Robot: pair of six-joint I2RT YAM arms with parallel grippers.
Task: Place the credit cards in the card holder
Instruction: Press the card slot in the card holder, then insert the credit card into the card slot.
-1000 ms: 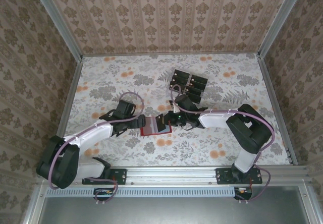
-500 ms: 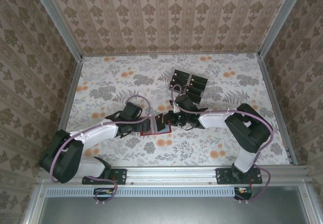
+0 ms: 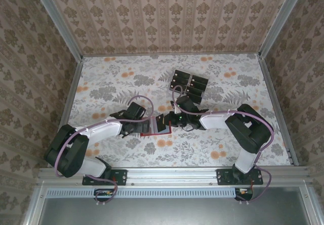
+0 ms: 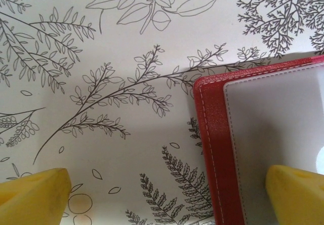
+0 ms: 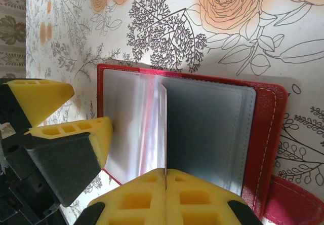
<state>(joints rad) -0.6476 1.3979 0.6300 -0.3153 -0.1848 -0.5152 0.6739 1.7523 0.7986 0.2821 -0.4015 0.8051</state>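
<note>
The card holder [image 3: 150, 132] is a red wallet lying open on the flowered table, its greyish clear sleeves facing up [image 5: 207, 128]. My right gripper [image 3: 170, 120] is shut [image 5: 166, 177] on one black card, which stands upright and edge-on. My left gripper [image 3: 143, 125] is open and straddles the wallet's left edge [image 4: 215, 149]. One yellow fingertip [image 4: 296, 194] is over the grey inside and the other [image 4: 33, 194] over the table. In the right wrist view the left gripper [image 5: 91, 111] is at the wallet's left side. Several black credit cards [image 3: 190, 85] lie grouped behind, untouched.
Patterned walls enclose the table on three sides, with metal rails [image 3: 273, 103] along its edges. Both arm bases sit on the front rail [image 3: 172, 174]. Open tabletop lies at the back left [image 3: 111, 78] and right of the right arm [image 3: 273, 149].
The left arm has slid right, bringing its open gripper from beside the wallet to over the wallet's left edge. The right gripper and the black card it holds have stayed put.
</note>
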